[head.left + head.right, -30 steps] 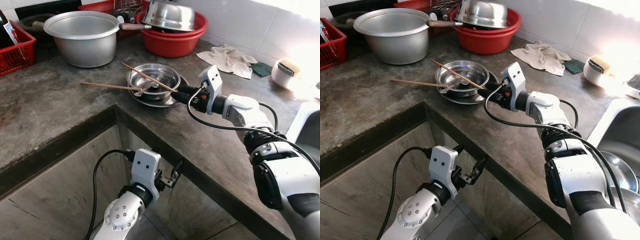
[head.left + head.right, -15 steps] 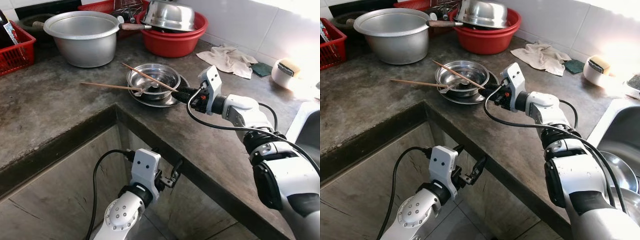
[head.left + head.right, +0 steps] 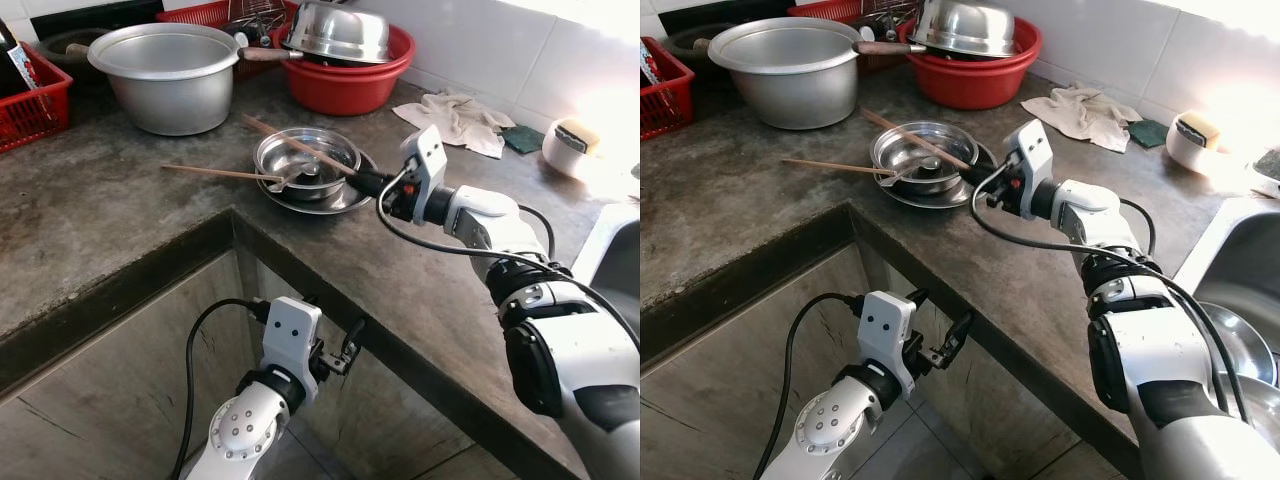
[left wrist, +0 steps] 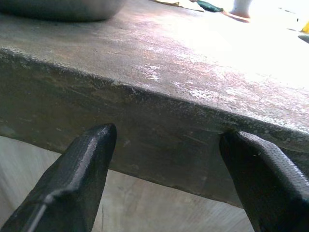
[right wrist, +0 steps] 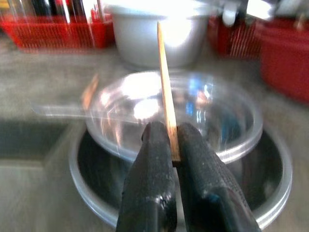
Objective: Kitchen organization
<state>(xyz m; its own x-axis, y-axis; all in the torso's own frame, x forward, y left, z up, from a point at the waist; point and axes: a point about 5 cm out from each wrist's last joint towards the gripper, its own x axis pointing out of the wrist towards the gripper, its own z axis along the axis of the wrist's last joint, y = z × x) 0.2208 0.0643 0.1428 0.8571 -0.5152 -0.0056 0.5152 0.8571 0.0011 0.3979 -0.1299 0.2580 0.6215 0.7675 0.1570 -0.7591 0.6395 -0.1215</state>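
My right gripper [image 5: 173, 157] has its fingers clamped on one chopstick [image 3: 300, 145] by its very end, at 3 o'clock of the bowl [image 3: 306, 160]. Thin grip: it may pivot, slip. Left gripper [image 4: 169, 159] idles below the bench [image 3: 110, 210], fingers apart.

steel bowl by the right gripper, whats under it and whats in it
The steel bowl sits on a steel plate. A spoon lies in it. The right gripper holds a chopstick above it. The plate's middle is covered.
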